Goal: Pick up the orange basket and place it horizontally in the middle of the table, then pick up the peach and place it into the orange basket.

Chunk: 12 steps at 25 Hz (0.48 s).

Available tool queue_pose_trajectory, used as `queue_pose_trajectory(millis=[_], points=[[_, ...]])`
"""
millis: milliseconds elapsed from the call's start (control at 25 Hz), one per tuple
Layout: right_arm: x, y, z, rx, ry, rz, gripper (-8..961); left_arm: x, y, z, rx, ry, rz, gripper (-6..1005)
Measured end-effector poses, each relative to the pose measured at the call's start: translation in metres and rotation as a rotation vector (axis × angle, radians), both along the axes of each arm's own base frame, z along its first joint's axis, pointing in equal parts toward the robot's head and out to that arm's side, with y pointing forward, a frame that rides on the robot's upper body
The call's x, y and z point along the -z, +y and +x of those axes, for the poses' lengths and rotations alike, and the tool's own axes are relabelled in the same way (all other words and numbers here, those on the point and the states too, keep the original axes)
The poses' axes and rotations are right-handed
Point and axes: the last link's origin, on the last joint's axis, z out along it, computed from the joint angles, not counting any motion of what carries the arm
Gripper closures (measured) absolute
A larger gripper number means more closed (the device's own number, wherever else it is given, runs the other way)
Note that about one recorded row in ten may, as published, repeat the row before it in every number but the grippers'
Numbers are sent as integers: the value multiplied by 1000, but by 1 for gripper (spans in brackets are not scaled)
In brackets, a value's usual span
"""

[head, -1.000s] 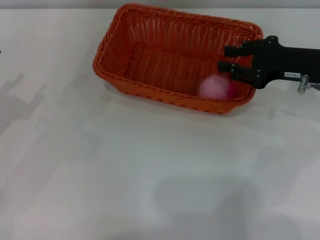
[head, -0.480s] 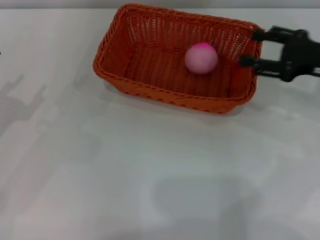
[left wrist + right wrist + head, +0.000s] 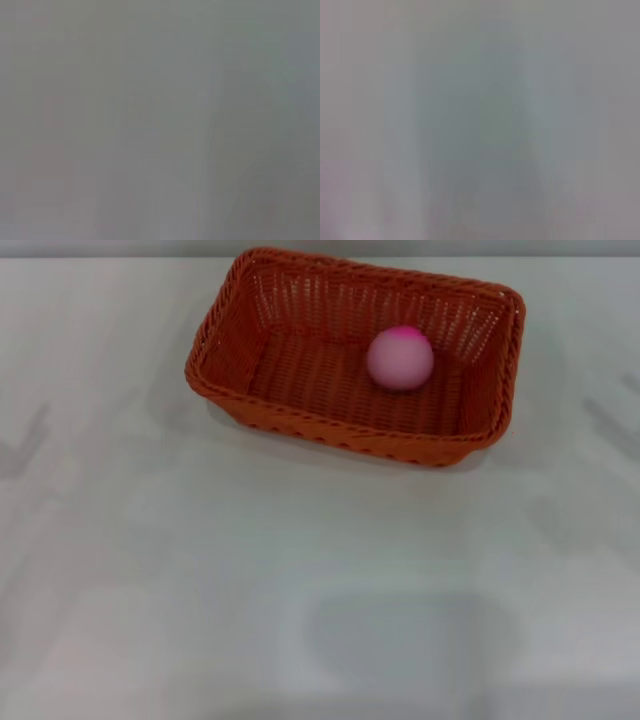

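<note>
The orange basket (image 3: 300, 365) lies on the white table (image 3: 300, 570) toward the far side, its long axis running left to right and slightly skewed. Inside it, right of centre on the woven floor, rests the pink peach (image 3: 400, 358). Neither gripper shows in the head view. Both wrist views hold only a plain grey surface, with no fingers and no object in them.
Faint arm shadows fall on the table at the left edge (image 3: 25, 440) and the right edge (image 3: 610, 420). The table's far edge (image 3: 120, 257) runs just behind the basket.
The right gripper, open beside the basket's right end, has drawn away to the right and left the view. The peach rolled from the basket's right corner toward its middle and now lies still.
</note>
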Motion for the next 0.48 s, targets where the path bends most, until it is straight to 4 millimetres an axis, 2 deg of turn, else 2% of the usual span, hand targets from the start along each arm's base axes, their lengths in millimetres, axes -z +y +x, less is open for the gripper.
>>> queue_pose_trajectory(millis=[200,480], points=[[16,-22,13,43,-10,124,173,-3,-3,-7,-29,-29,69,331],[40,-33,15,65,-53,193,174,-3,-5,-12,-59,-64,124,331]])
